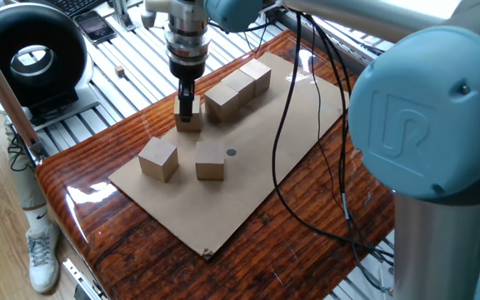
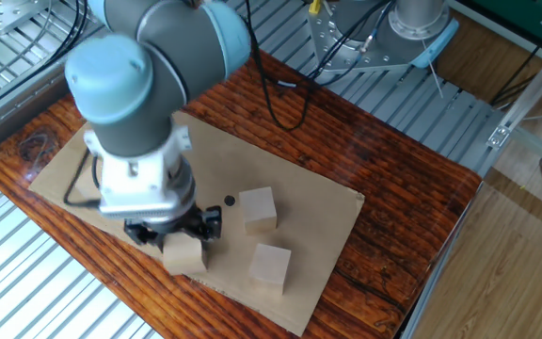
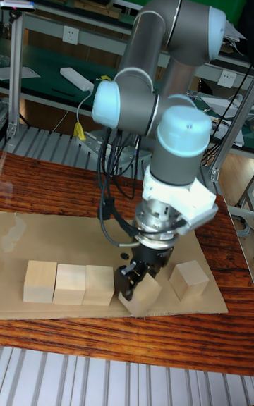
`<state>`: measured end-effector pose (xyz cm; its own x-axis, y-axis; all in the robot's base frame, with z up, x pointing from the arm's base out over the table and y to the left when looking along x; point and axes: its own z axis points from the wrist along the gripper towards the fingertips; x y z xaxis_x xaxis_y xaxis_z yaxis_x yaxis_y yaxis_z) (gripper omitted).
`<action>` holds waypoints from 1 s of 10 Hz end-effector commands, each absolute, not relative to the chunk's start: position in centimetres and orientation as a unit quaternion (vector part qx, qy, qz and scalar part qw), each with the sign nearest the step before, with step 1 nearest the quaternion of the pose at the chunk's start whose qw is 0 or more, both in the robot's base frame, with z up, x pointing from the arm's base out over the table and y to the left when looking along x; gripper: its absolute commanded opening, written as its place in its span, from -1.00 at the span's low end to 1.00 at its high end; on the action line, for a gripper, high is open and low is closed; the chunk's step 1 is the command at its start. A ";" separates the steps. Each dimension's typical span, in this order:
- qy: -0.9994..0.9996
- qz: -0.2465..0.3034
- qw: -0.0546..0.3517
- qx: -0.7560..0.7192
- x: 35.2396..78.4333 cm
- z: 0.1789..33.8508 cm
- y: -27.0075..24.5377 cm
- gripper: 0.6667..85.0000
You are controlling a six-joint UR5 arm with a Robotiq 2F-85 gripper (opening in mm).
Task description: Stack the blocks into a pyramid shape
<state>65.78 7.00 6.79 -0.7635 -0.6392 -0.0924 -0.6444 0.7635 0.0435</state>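
Blocks point(image 1: 158, 157): plain light wood, matt, unfinished faces with faint grain. Cardboard sheet point(image 1: 248, 179): flat brown paper board, matt, smooth. Surface point(image 1: 115, 242): dark reddish wood with strong grain, high-gloss varnish showing bright reflections. Arm housings point(image 1: 419, 117): smooth pale blue plastic caps and grey satin shells. Claw point(image 3: 135, 278): black matt fingers under a white glossy flange. Surrounding frame point(image 2: 26, 273): ribbed bare aluminium, semi-bright.

Bright, even light from overhead fills the room, throwing white glare on the glossy table point(image 1: 82, 196) and only soft, short shadows under the blocks point(image 1: 158, 158). In the other fixed view the arm point(image 2: 144, 94) is motion-blurred; elsewhere focus is sharp.
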 end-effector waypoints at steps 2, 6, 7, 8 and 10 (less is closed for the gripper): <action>0.958 0.007 0.067 -0.278 66.5 11.2 3.2 -0.85; 0.977 0.007 0.075 -0.198 66.4 12.9 -2.6 -0.80; 0.978 -0.003 0.079 -0.192 66.1 12.9 -3.8 -0.94; 0.981 -0.012 0.079 -0.177 66.0 12.7 -5.0 -0.99; 0.987 -0.007 0.076 -0.139 65.3 11.7 -6.9 -1.00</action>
<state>65.99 -4.04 12.02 -0.9183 -0.3706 -0.1388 -0.3680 0.9287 -0.0451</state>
